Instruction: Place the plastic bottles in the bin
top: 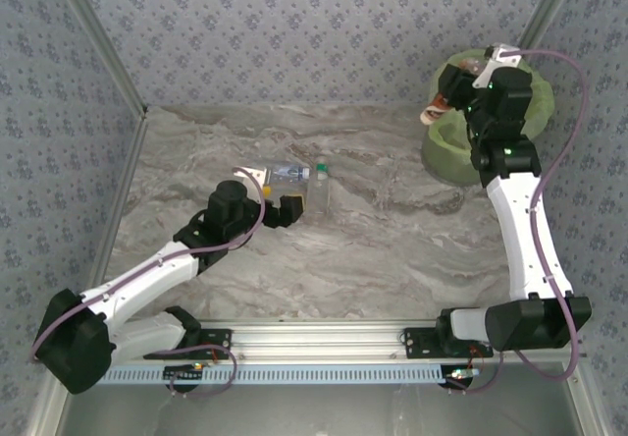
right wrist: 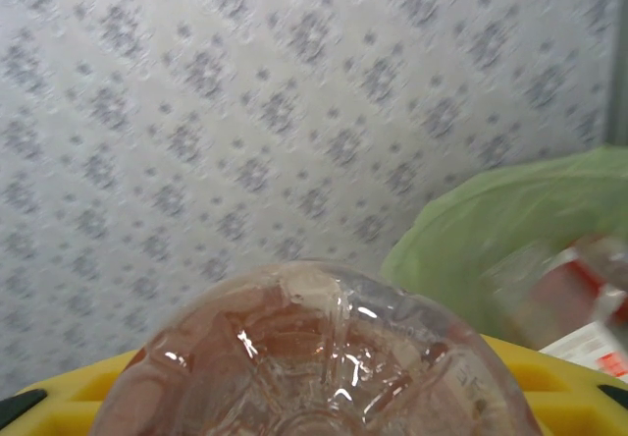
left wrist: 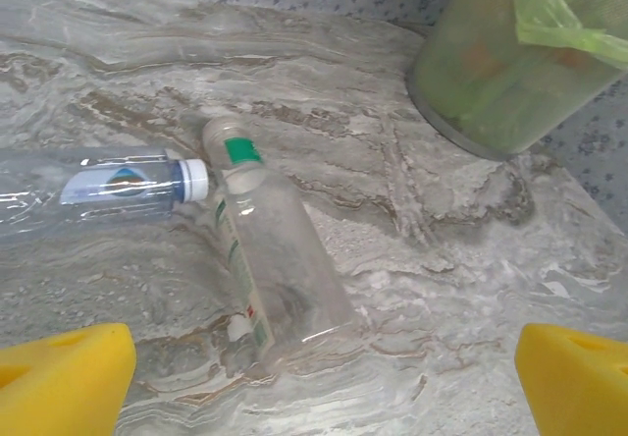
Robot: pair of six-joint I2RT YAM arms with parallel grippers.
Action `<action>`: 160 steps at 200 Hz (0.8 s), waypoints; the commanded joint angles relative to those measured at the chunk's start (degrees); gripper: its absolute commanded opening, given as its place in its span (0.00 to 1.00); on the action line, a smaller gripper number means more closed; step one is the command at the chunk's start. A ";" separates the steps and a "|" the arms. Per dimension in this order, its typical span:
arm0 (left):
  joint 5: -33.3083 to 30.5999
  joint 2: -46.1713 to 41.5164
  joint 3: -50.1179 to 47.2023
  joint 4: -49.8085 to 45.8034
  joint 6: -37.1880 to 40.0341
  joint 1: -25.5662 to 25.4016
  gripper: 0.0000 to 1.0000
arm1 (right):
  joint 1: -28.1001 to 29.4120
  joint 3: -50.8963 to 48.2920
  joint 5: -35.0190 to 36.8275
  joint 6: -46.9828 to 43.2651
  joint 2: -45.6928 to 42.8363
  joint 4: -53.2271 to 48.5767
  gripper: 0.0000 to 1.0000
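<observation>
Bin [top: 444, 157], upper right of the top view, is largely covered by the right arm [top: 520, 220]; its contents are hard to make out. Right gripper [right wrist: 314, 411] is clamped on a reddish-tinted bottle [right wrist: 314, 353] over the bin, the bottle cut off at the bottom edge. Left gripper [left wrist: 319, 387] stands wide and empty, clear of the green-capped bottle [left wrist: 280, 259] at centre frame. A blue-labelled bottle [left wrist: 118, 186] lies just beside it, cut off at left.

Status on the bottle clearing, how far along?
Done: a red-labelled bottle already lies in the bin. In hand: right gripper holds a clear bottle over it. To do: white-capped bottle and green-capped bottle on the table, before the open left gripper.
</observation>
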 commanded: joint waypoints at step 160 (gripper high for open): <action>-4.44 1.08 -0.08 -1.44 0.38 0.19 0.99 | -10.62 15.32 28.56 -23.48 26.73 -12.42 0.58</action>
